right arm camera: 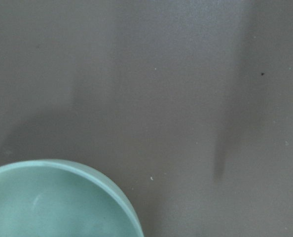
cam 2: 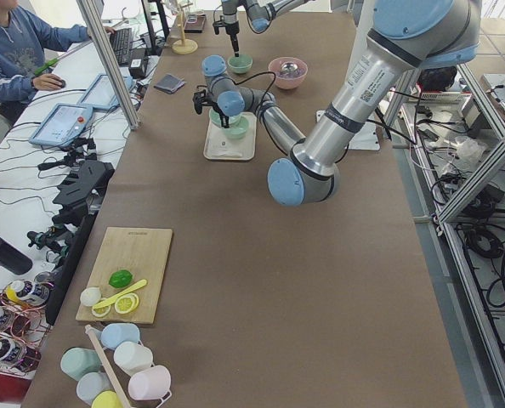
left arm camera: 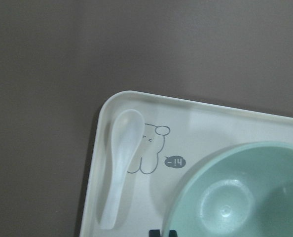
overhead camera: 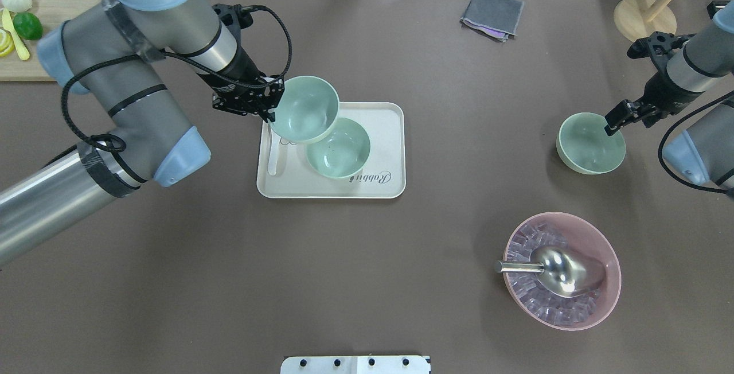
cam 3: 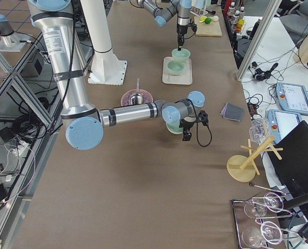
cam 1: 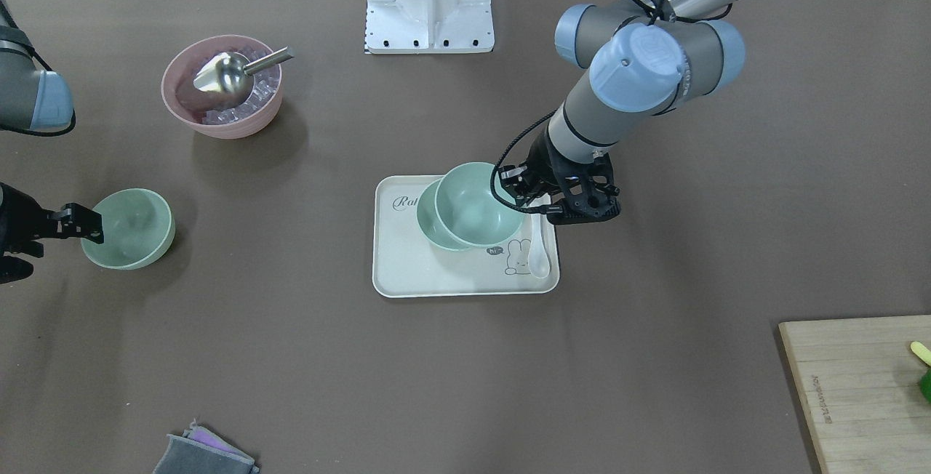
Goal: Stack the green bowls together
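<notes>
My left gripper (overhead camera: 268, 111) is shut on the rim of a pale green bowl (overhead camera: 304, 109) and holds it tilted above the white tray (overhead camera: 384, 182). That bowl overlaps a second green bowl (overhead camera: 339, 150) that sits on the tray. The left wrist view shows the held bowl (left arm camera: 240, 197) with my fingertips (left arm camera: 156, 233) at the bottom edge. My right gripper (overhead camera: 611, 124) is open at the rim of a third green bowl (overhead camera: 590, 144) far to the right; in the front view that bowl (cam 1: 131, 230) looks slightly tilted.
A white spoon (cam 1: 539, 248) lies on the tray beside the bowls. A pink bowl (overhead camera: 599, 305) holds ice and a metal scoop (overhead camera: 559, 271). A grey cloth (overhead camera: 492, 14), a wooden stand (overhead camera: 642, 15) and a cutting board (cam 1: 858, 387) lie at the table's edges.
</notes>
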### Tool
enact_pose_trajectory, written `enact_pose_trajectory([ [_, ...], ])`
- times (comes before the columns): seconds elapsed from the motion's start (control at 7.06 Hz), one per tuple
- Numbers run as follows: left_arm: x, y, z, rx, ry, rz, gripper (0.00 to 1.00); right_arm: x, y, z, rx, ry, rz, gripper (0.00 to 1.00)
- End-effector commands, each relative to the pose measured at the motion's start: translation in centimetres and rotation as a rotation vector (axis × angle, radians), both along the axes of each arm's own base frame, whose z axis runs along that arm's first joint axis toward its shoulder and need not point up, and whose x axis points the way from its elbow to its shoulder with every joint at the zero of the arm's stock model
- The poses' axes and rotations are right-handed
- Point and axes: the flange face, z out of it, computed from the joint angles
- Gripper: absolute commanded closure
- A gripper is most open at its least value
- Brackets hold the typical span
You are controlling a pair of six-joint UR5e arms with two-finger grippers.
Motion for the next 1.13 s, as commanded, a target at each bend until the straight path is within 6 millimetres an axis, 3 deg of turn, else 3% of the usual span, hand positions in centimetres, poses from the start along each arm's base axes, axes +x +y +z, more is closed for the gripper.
enact_pose_trajectory([
  [0.0,2.5,1.5,-0.1,0.017,-0.019,-0.004,1.00,-0.3,0.0,0.0,-0.002,0.001,-0.004,0.07],
  [0.85,4.3,2.9,0.6,0.012,-0.029,0.024,1.00,-1.2,-0.2,0.5,-0.010,0.007,-0.016,0.11],
  [0.99,4.4,2.9,0.7,0.011,-0.030,0.024,1.00,-1.2,-0.2,0.6,-0.012,0.006,-0.016,0.33],
])
